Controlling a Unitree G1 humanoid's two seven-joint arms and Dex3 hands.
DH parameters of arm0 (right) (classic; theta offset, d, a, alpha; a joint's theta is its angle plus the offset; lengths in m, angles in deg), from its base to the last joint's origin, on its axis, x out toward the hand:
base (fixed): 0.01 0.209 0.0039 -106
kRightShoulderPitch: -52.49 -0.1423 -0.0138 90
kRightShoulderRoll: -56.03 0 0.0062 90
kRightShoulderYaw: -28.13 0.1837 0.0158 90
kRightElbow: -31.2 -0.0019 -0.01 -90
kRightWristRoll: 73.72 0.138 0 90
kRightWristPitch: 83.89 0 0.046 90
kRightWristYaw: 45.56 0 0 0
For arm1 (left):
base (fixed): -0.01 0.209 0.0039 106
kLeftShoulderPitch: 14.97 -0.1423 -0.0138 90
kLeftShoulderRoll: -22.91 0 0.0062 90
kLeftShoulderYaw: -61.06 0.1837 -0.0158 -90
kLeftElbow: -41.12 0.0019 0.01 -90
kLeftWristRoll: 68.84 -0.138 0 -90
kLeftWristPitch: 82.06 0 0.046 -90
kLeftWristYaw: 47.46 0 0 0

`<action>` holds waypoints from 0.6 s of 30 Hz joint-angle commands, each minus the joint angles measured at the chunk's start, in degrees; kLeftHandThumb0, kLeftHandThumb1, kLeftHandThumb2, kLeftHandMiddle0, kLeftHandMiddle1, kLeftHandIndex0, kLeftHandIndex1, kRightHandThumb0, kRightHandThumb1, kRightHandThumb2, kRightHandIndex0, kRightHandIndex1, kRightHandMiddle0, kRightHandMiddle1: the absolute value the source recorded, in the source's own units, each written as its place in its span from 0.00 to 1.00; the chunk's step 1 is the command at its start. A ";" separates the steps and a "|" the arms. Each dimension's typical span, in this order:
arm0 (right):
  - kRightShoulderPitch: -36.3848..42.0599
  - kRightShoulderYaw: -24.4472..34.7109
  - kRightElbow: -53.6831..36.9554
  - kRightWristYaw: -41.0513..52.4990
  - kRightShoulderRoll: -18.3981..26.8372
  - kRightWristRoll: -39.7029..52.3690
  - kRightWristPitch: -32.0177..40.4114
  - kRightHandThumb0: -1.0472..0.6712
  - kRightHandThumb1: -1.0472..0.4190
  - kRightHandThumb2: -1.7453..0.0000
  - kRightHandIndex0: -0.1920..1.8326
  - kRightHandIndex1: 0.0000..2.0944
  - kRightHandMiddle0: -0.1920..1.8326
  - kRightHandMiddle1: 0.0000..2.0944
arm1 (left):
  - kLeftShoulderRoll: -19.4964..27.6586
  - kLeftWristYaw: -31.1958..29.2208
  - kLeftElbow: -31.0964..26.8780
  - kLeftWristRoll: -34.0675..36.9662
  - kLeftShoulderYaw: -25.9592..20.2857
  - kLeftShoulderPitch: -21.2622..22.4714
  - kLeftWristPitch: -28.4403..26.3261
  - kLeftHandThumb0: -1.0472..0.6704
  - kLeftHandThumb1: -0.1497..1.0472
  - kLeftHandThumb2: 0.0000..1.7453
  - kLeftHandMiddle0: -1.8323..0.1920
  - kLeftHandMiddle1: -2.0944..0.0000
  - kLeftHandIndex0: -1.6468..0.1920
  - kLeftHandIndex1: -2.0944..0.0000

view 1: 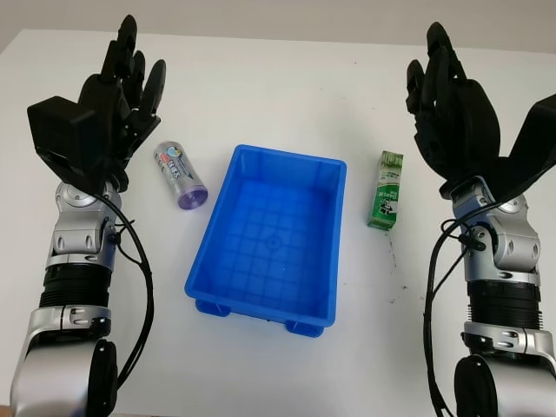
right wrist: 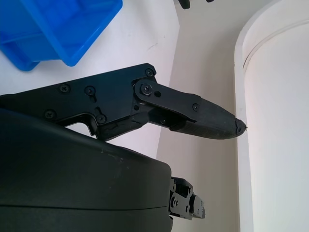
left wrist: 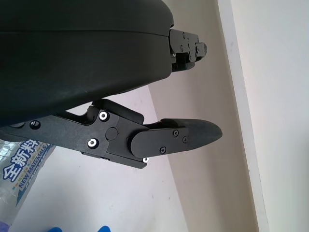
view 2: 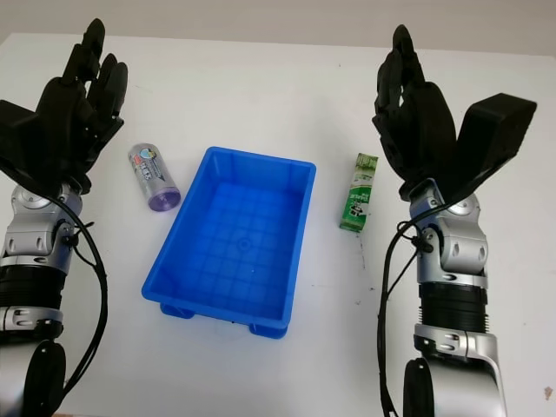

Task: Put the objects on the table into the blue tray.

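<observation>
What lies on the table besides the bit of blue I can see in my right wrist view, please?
Observer: That blue is the tray, with nothing in it. A green carton lies between the tray and the right hand.
Operator: Is anything on the other side of the tray?
Observer: Yes, a can lies on its side there, beside the left hand.
Operator: Is either hand holding something?
Observer: No, both are open and raised above the table, each just outside its item.
</observation>
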 commanded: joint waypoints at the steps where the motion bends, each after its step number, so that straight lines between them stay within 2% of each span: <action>1: 0.54 0.28 -1.70 0.12 0.60 0.62 0.48 0.14 0.00 0.59 0.00 0.00 0.00 0.00 | 0.30 -0.09 -0.10 0.15 -0.19 -0.35 0.73 0.30 1.00 0.28 0.93 0.98 0.92 0.97; 12: -0.78 0.71 -1.39 0.94 1.28 2.67 4.38 0.17 0.00 0.58 0.00 0.00 0.00 0.00 | -0.61 1.77 1.28 -3.82 2.76 0.89 0.55 0.24 1.00 0.27 0.96 0.98 0.95 0.99; 14: -1.53 0.90 -0.89 3.40 3.09 3.28 4.22 0.17 0.00 0.64 0.00 0.00 0.01 0.00 | -0.65 1.83 0.93 -4.01 2.98 0.70 0.44 0.24 1.00 0.27 0.97 0.98 0.95 0.99; 17: -2.59 -0.26 0.80 7.28 7.52 -0.26 -1.25 0.19 0.00 0.75 0.05 0.03 0.05 0.03 | -0.64 1.99 0.08 -4.02 3.01 0.24 0.33 0.24 1.00 0.27 0.97 0.98 0.95 0.98; 18: -2.97 -1.01 1.05 7.48 9.11 -2.41 -2.79 0.20 0.00 0.82 0.09 0.05 0.09 0.05 | -0.62 2.01 -0.06 -3.98 2.97 0.08 0.40 0.24 1.00 0.27 0.97 0.98 0.95 0.98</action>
